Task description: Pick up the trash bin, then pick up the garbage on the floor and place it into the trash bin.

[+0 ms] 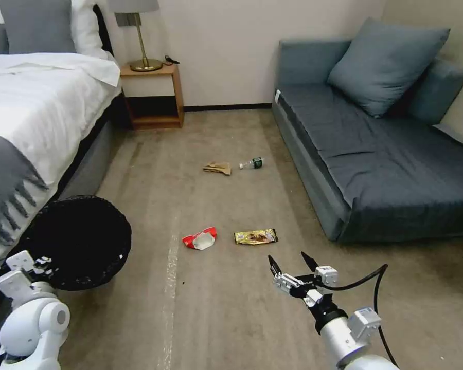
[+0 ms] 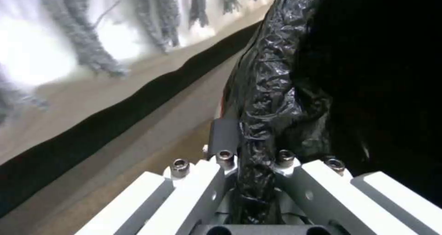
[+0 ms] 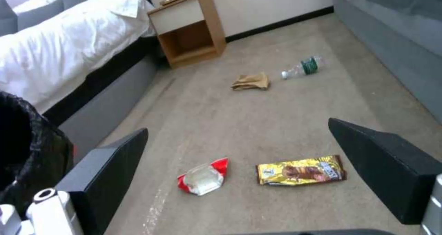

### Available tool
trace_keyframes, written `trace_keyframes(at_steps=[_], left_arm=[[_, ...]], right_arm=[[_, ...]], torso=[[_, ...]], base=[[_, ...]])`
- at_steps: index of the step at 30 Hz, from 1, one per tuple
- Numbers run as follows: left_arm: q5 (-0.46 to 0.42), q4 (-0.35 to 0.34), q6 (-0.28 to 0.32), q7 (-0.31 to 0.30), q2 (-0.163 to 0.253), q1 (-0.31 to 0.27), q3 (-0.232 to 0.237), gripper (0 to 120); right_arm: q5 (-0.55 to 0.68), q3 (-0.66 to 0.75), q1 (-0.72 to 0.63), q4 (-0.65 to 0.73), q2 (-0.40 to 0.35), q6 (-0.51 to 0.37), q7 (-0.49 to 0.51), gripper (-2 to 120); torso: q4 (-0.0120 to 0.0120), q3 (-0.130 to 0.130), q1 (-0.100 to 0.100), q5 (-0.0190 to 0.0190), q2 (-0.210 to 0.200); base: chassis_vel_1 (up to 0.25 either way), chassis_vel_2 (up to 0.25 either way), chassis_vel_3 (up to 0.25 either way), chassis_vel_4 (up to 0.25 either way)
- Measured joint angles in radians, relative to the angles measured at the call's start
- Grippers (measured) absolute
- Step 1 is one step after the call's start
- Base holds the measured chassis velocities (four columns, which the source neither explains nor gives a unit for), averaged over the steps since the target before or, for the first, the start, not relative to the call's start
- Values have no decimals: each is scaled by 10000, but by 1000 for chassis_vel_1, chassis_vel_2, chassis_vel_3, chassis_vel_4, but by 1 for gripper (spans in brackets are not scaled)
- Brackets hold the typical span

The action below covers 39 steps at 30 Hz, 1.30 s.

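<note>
Your left gripper (image 2: 251, 152) clamps the trash bin (image 1: 79, 241) rim; your right gripper (image 1: 293, 263) hovers, jaws apart, near the gold-brown wrapper (image 1: 255, 236).

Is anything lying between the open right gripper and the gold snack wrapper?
No. In the head view, bare carpet separates the right gripper from the gold snack wrapper; the right wrist view agrees.

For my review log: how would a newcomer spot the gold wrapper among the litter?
Start at the grey sofa and look at the carpet off its near corner. The gold wrapper lies flat there, just ahead of the open right gripper. Beside it is a red-and-white wrapper, which is crumpled; the gold one is a shiny, flat rectangle.
</note>
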Motion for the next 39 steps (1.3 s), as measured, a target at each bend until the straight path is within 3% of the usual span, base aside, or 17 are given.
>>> trace_keyframes(at_steps=[24, 29, 39], left_arm=[[-169, 238, -96, 85, 46, 6, -134, 1], [-113, 228, -53, 493, 78, 97, -124, 1], [-120, 285, -20, 614, 130, 66, -144, 1]], right_arm=[[-426, -154, -160, -164, 149, 198, -159, 100], [-574, -221, -191, -265, 213, 255, -194, 100], [-778, -300, -170, -431, 286, 329, -233, 100]], torso=[[0, -1, 0, -1, 0], [0, -1, 0, -1, 0], [0, -1, 0, 0, 0]], base=[[-83, 89, 82, -86], [-92, 97, 91, -93], [-89, 82, 93, -92]])
